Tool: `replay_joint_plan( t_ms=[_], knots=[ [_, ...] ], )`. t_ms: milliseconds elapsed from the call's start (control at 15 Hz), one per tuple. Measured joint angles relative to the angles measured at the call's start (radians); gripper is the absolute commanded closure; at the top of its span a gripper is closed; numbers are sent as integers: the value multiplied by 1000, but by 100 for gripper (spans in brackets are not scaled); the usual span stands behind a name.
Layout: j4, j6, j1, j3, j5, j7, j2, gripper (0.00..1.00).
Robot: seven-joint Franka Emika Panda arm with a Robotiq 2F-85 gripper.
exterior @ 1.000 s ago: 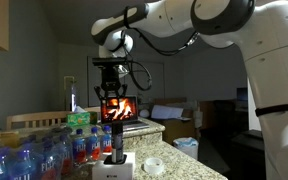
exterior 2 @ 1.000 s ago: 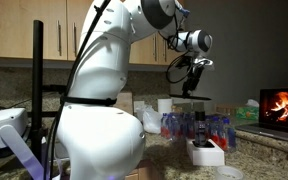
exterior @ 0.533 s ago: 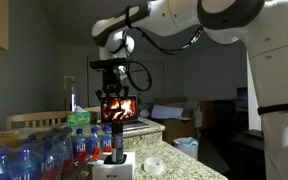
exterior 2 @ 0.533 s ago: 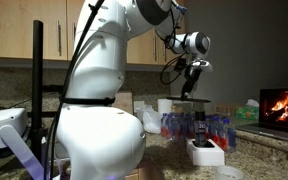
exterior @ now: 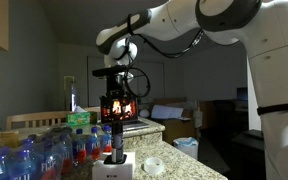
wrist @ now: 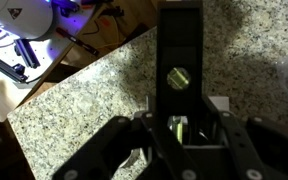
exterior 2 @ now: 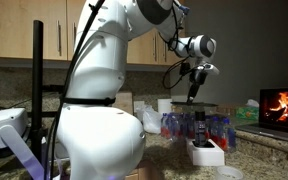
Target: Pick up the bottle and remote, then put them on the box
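Bottle: the bottle [exterior: 112, 148] stands upright on the box [exterior: 112, 171]; this half of the task reads as done.
Box: low and white, on the granite bench [wrist: 94, 95], just beside the packed water bottles [exterior: 44, 150].
Remote: the remote is off the bench, a long dark slab hanging from the tool above the bottle and box, apart from both.
Tool: the tool [wrist: 180, 128] is clenched near the middle of the remote; the pads press its two sides.
Remaining: judged from this layout, lower the remote onto the top of the bottle, then release. The bottle's top looks small, so there is a risk of tipping the bottle.
Change from one second ago: the tool sits slightly lower and its wrist has turned, so the remote lies nearly level in an exterior view [exterior 2: 192, 92]. The grip is unchanged; bottle and box have not moved.
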Motion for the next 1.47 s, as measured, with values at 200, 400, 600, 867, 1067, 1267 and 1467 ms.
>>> replay_joint_plan(
  t_ms=[200, 400, 600, 867, 1067, 1267, 1467],
  knots=[
    [-1, 7, 0, -2, -1, 40, 3, 81],
    [-3, 11, 0, -2, -1, 72, 3, 81],
    [-8, 19, 0, -3, -1, 82, 6, 81],
    [-13, 41, 0, -3, -1, 83, 14, 81],
    [-14, 47, 0, -3, -1, 83, 19, 81],
    [-15, 51, 0, -5, -1, 92, 21, 81],
    [-16, 53, 0, -8, -1, 103, 22, 81]
  ],
)
